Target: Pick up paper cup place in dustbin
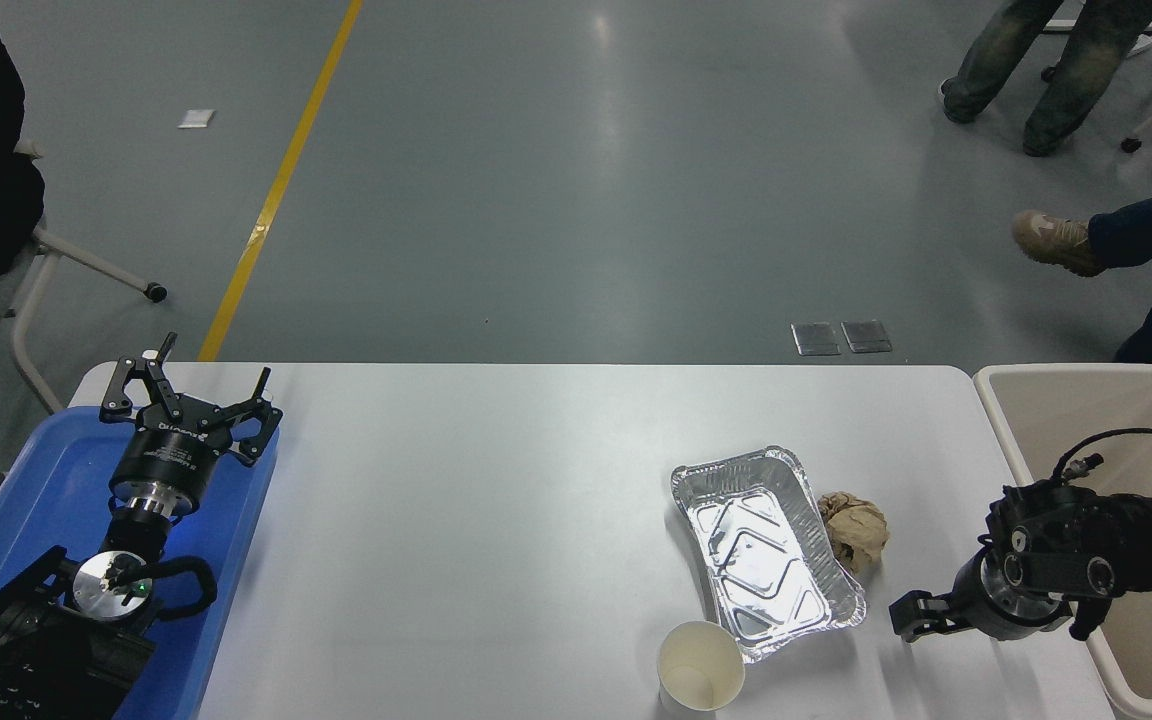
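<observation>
The paper cup (701, 665) stands upright at the table's (496, 480) near edge, just beside the foil tray (766, 553). The right gripper (911, 615) hangs near the dustbin (1046, 385); whether it is open I cannot tell. The left gripper (191, 395), fingers spread, rests over the blue tray (16, 510).

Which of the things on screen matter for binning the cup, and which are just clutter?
Job:
paper cup, upright at the table's near edge
dustbin, off the table's right end
right gripper, low over the table beside the foil tray

Clutter:
foil tray
brown paper ball
blue tray under the parked left gripper
</observation>
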You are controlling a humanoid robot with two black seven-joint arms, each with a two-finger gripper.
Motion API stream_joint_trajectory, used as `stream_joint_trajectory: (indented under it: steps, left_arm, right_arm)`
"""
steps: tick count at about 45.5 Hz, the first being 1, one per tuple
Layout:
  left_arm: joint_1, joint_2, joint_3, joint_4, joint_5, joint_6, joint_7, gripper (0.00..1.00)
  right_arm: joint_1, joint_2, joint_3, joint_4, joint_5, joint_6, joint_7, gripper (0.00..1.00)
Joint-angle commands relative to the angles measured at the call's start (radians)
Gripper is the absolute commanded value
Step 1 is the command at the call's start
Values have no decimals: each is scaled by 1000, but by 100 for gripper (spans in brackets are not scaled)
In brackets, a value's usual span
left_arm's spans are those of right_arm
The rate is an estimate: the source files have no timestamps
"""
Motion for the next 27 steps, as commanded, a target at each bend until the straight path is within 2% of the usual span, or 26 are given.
stream_joint_trajectory:
  steps: [1,27]
  left_arm:
    - [0,0,2,0,0,0,0,99]
    - [-2,3,5,0,0,0,0,99]
  right_arm:
    - [3,3,0,1,0,1,-1,100]
    - [14,4,0,5,3,2,1,100]
